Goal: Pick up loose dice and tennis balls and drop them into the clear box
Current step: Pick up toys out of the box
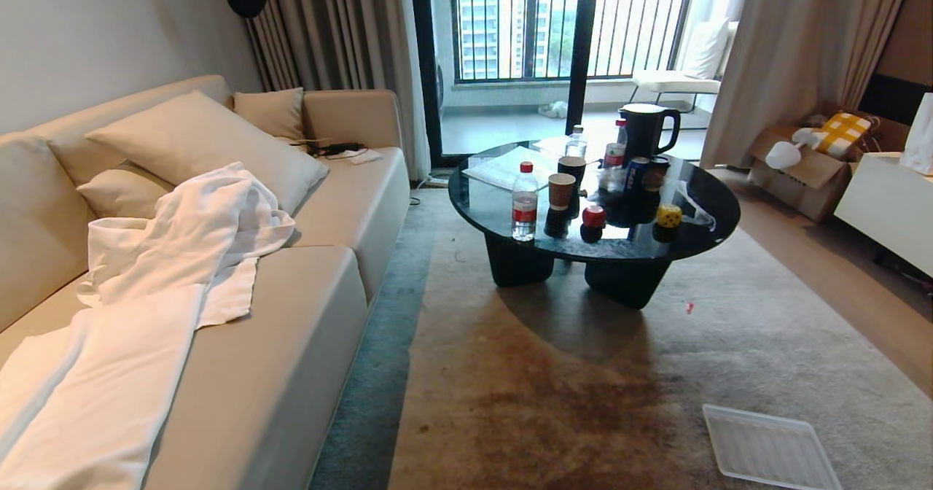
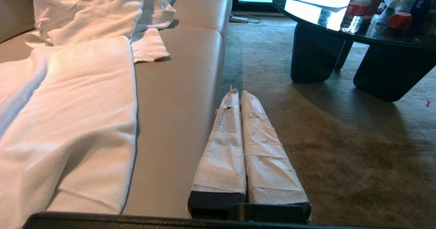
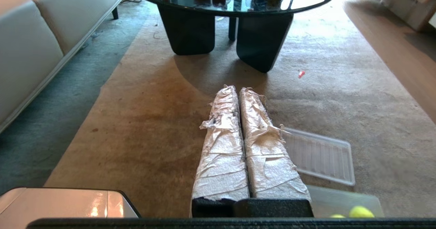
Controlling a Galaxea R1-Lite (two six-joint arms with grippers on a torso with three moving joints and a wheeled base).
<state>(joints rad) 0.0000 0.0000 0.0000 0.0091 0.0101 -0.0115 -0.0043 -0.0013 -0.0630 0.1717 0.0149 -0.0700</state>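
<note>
1. Left gripper (image 2: 241, 92): parked low beside the sofa (image 2: 177, 96); its two paper-wrapped fingers (image 2: 223, 154) lie pressed together and hold nothing.
2. Right gripper (image 3: 238, 89): parked low over the carpet (image 3: 153, 120); its wrapped fingers (image 3: 269, 154) are likewise closed together and empty. Neither arm appears in the head view.
3. Yellow die (image 1: 668, 216): stands on the round black tabletop (image 1: 481, 202), near its front edge. A chunky, round-cornered cube, probably light and stiff; the flat opposite faces offer the surest hold, with the fingers coming from above.
4. Red die (image 1: 594, 216): on the same tabletop, to the left of the yellow die and apart from it, with a paper cup (image 1: 561, 190) and a water bottle (image 1: 524, 201) near by; the crowding may limit the approach.
5. Tennis balls (image 3: 361, 211): yellow-green tops of two show at the edge of the right wrist view, on the floor close under the robot. Fuzzy, light and slightly yielding, likely to roll; grip across the widest part.
6. Ribbed translucent lid (image 1: 771, 448): lies flat on the carpet to the right.
7. Clear box (image 3: 344, 198): a frosted edge shows beside the balls; whether they lie inside it cannot be told.
</note>
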